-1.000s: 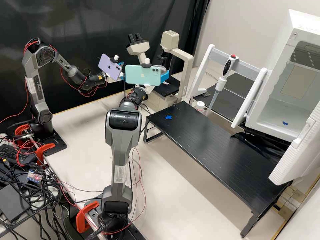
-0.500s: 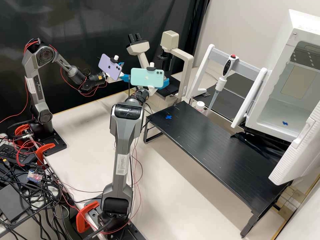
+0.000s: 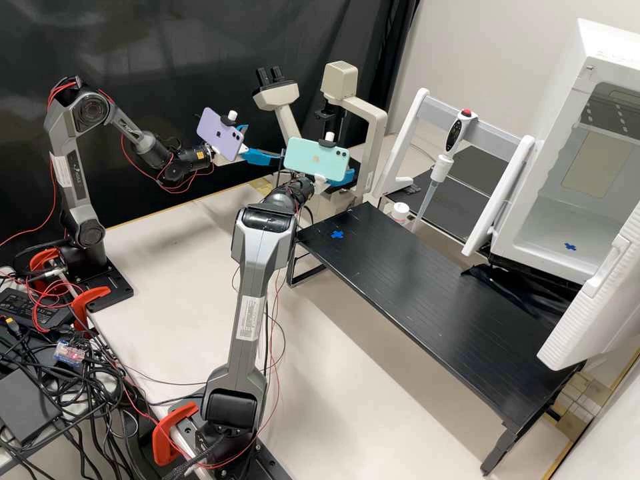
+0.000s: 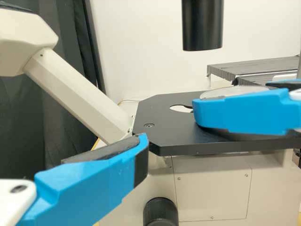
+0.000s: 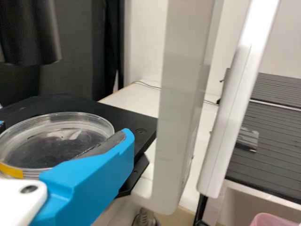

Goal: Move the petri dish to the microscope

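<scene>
In the high view my right gripper [image 3: 343, 177] is partly behind a mint phone, at the microscope [image 3: 377, 127]. The right wrist view shows my right gripper [image 5: 66, 132] shut on the clear petri dish [image 5: 56, 141], which is over the black stage [image 5: 134, 121]. The left wrist view has the dish [image 4: 235, 91] behind a blue finger [image 4: 249, 113] of the right gripper, by the stage's round opening; whether it touches the stage I cannot tell. My left gripper [image 3: 262, 143] stands open left of the microscope; one finger [image 4: 89, 183] is near the stage's corner.
A black raised platform [image 3: 427, 280] with a blue cross stands right of the arm. Behind it are a white rack [image 3: 403, 143] with a pipette [image 3: 455, 137] and a white-capped container [image 3: 400, 212]. An open white incubator [image 3: 533, 220] is at the right.
The right arm has swung rightward and a little down in the high view, carrying the dish. A left gripper finger formerly behind the mint phone now shows. The left arm has stayed still.
</scene>
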